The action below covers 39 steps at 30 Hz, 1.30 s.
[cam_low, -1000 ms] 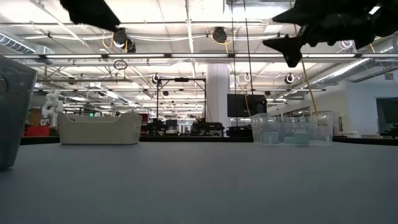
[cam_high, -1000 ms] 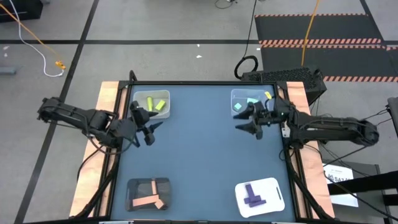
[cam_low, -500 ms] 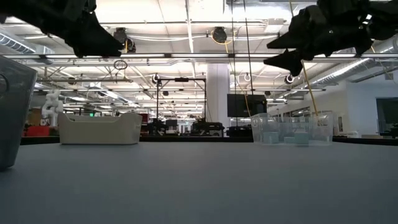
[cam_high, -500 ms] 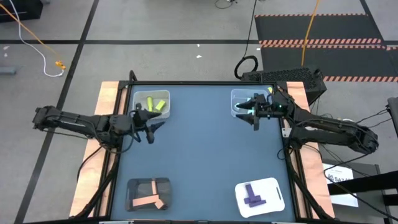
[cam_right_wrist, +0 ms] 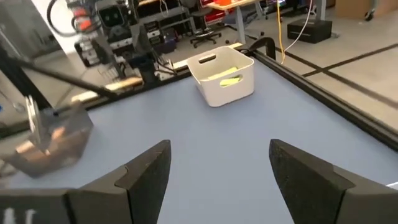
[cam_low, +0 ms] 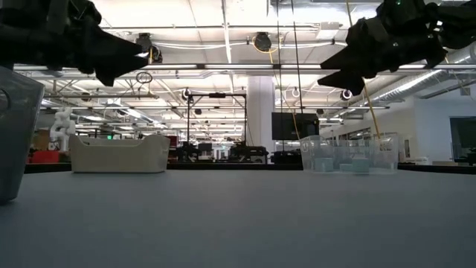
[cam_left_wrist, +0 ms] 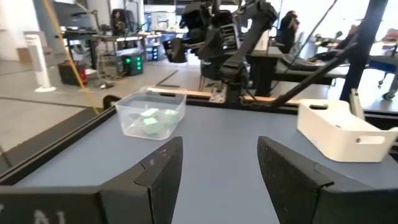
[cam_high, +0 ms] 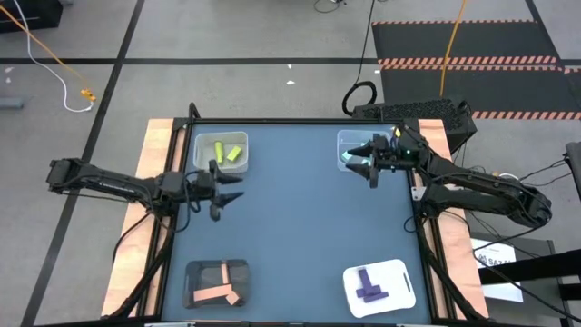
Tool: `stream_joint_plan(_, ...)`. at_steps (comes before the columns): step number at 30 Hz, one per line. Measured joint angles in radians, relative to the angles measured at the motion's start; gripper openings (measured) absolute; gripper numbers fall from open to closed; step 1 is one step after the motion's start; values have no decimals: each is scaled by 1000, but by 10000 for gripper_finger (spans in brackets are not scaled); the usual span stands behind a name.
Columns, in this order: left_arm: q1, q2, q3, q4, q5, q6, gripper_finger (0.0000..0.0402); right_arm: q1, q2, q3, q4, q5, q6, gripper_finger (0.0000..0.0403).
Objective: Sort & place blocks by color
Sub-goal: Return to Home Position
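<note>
High view shows the dark blue worktop (cam_high: 290,227) with four containers, one near each corner, and all the blocks lie inside them. The yellow-green blocks (cam_high: 227,152) are in the white bin (cam_high: 221,138) at the far left corner. The mint-green blocks (cam_left_wrist: 151,120) are in the clear tray (cam_high: 343,139) at the far right corner. The salmon blocks (cam_high: 216,291) lie in a second clear tray (cam_high: 191,269) at the near left corner, and the purple blocks (cam_high: 369,285) lie on the white tray (cam_high: 399,272) at the near right corner.

The left gripper (cam_high: 229,188) is over the left side of the worktop, just in front of the white bin, and it points toward the middle. Its fingers are spread apart and nothing is between them, as the left wrist view makes clear. The right gripper (cam_high: 356,163) hangs over the near edge of the clear tray with the mint-green blocks. Its fingers are also apart and hold nothing. In the low view both grippers are high above the worktop and touch nothing.
</note>
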Motion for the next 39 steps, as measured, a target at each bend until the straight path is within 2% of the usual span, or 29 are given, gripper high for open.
stream_joint_plan(8,0,0,-51,40,40,-28,209,25,0,-23,-58,-1,-137,263)
stream_joint_plan(12,0,0,-67,38,39,-54,209,52,-2,-111,40,-4,-143,263)
stream_joint_plan(19,0,0,-67,34,39,-51,209,102,-24,-278,349,-5,-85,263)
stream_joint_plan(27,0,0,-67,29,33,-55,209,121,-83,-378,487,-6,-67,263)
stream_joint_plan(39,0,0,-67,29,32,-56,209,120,-94,-406,459,-3,-91,263)
